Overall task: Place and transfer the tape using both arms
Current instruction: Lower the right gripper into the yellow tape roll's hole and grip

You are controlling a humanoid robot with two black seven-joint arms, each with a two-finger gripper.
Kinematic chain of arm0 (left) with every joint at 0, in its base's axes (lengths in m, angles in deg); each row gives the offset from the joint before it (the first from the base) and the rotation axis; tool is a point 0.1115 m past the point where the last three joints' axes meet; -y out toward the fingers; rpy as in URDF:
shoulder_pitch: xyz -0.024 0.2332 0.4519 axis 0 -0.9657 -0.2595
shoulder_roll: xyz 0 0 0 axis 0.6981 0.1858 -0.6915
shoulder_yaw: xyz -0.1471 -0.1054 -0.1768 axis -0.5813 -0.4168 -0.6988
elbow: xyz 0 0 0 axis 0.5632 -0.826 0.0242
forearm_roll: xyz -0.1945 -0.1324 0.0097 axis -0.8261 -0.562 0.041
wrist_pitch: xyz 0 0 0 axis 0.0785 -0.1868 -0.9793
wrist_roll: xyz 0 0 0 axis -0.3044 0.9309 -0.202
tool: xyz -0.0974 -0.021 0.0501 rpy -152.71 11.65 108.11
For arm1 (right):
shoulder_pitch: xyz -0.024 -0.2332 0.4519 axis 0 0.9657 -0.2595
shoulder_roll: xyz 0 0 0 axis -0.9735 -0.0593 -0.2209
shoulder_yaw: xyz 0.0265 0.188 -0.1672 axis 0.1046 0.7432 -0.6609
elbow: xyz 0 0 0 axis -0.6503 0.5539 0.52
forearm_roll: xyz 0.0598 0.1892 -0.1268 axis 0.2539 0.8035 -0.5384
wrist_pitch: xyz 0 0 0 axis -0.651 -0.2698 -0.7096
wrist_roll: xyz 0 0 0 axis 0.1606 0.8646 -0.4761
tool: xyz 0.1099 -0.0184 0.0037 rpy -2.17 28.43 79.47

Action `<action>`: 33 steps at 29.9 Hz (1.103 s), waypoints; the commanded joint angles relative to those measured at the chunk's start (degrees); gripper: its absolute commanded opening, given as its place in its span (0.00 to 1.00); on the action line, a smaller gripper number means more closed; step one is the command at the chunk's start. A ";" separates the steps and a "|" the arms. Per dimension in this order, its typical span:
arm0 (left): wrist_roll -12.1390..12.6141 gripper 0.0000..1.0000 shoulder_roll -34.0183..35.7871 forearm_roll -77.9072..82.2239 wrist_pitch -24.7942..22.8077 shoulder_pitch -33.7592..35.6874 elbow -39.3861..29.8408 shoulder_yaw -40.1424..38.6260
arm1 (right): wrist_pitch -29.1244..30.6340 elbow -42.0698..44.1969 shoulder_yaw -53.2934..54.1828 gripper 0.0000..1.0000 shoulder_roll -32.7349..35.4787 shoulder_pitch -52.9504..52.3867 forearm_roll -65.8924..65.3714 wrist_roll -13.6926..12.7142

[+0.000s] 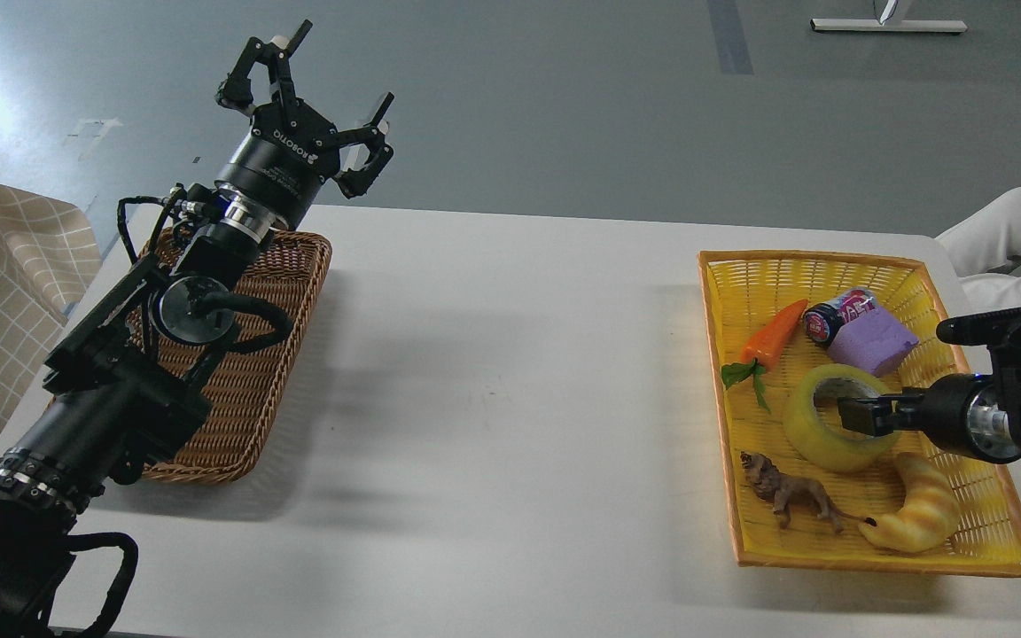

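You see the translucent yellow tape (832, 421) lying flat, core upward, in the yellow basket (741, 292).

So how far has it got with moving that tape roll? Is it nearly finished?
Barely started. The tape still lies in the yellow basket among the toys. In hand: the right gripper has reached in, its fingers at the roll's core, though a firm hold cannot be told. The left gripper waits open above the brown wicker basket. Left: lifting the roll, handing it across and placing it.
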 commanded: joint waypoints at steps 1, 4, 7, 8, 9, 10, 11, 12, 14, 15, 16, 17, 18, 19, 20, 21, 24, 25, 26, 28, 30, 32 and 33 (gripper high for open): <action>0.00 0.98 0.20 0.00 0.00 0.09 0.01 0.00 | 0.00 0.01 -0.04 0.78 -0.04 0.03 0.07 -0.01; 0.00 0.98 0.20 0.00 0.00 0.09 0.01 0.00 | 0.00 0.01 -0.04 0.76 -0.04 0.21 0.07 -0.01; 0.00 0.98 0.02 0.00 0.00 0.09 0.01 0.00 | 0.00 0.01 0.05 0.76 -0.04 0.39 0.07 -0.01; 0.00 0.98 0.02 0.00 0.00 0.09 0.01 0.00 | 0.00 0.01 0.05 0.76 -0.04 0.39 0.07 -0.01; 0.00 0.98 0.02 0.00 0.00 0.09 0.01 0.00 | 0.00 0.01 0.05 0.76 -0.04 0.39 0.07 -0.01; 0.00 0.98 0.02 0.00 0.00 0.09 0.01 0.00 | 0.00 0.09 -0.04 0.76 -0.13 0.47 0.07 -0.01; 0.00 0.98 0.02 0.00 0.00 0.09 0.01 0.00 | 0.00 0.09 -0.04 0.76 -0.13 0.47 0.07 -0.01; 0.00 0.98 0.02 0.00 0.00 0.09 0.01 0.00 | 0.00 0.09 -0.04 0.75 -0.13 0.47 0.07 -0.01; 0.00 0.98 -0.07 0.00 0.00 0.09 0.01 0.00 | 0.00 0.62 -0.04 0.71 -0.56 0.47 0.07 -0.01; 0.00 0.98 -0.07 0.00 0.00 0.09 0.01 0.00 | 0.00 0.80 0.05 0.71 -0.74 0.47 0.16 -0.01; 0.00 0.98 -0.07 0.00 0.00 0.09 0.01 0.00 | 0.00 0.97 -0.04 0.71 -0.92 0.47 0.07 -0.01; 0.00 0.98 -0.07 -0.08 0.00 0.00 0.10 0.00 | 0.00 1.23 -0.04 0.69 -1.01 0.56 0.16 -0.01; 0.00 0.98 -0.07 0.00 0.00 -0.09 0.10 0.00 | 0.00 1.24 -0.04 0.66 -1.01 0.56 0.16 -0.01; 0.00 0.98 -0.15 0.00 0.00 -0.09 0.10 0.00 | 0.00 1.24 0.05 0.62 -1.01 0.74 0.16 -0.01; 0.00 0.98 -0.15 0.00 0.00 -0.18 0.10 0.00 | 0.00 1.32 -0.04 0.56 -1.01 0.74 0.16 -0.01; 0.00 0.98 -0.15 0.00 0.00 -0.18 0.10 0.09 | 0.00 1.32 -0.04 0.54 -1.09 0.83 0.25 -0.01; 0.00 0.98 -0.15 0.00 0.00 -0.09 0.10 0.09 | 0.00 1.50 -0.04 0.52 -1.18 1.00 0.33 -0.01; 0.00 0.98 -0.15 -0.08 0.00 -0.09 0.10 0.09 | 0.00 1.76 -0.04 0.48 -1.44 1.09 0.51 -0.01; 0.00 0.98 -0.15 0.00 0.00 -0.18 0.10 0.09 | 0.00 2.11 -0.04 0.41 -1.53 1.18 0.60 -0.01; 0.00 0.98 -0.15 0.00 0.00 -0.18 0.10 0.00 | 0.00 2.38 -0.04 0.31 -1.62 1.09 0.42 -0.01; 0.00 0.98 -0.15 0.00 0.00 -0.18 0.10 0.00 | 0.00 2.38 0.05 0.24 -1.62 1.00 0.51 -0.01; 0.00 0.98 -0.15 0.00 0.00 -0.18 0.10 0.09 | 0.00 2.38 0.05 0.10 -1.62 0.83 0.60 -0.01; 0.00 0.98 -0.15 0.00 0.00 -0.18 0.10 0.00 | 0.00 2.38 0.05 0.04 -1.62 0.83 0.60 -0.01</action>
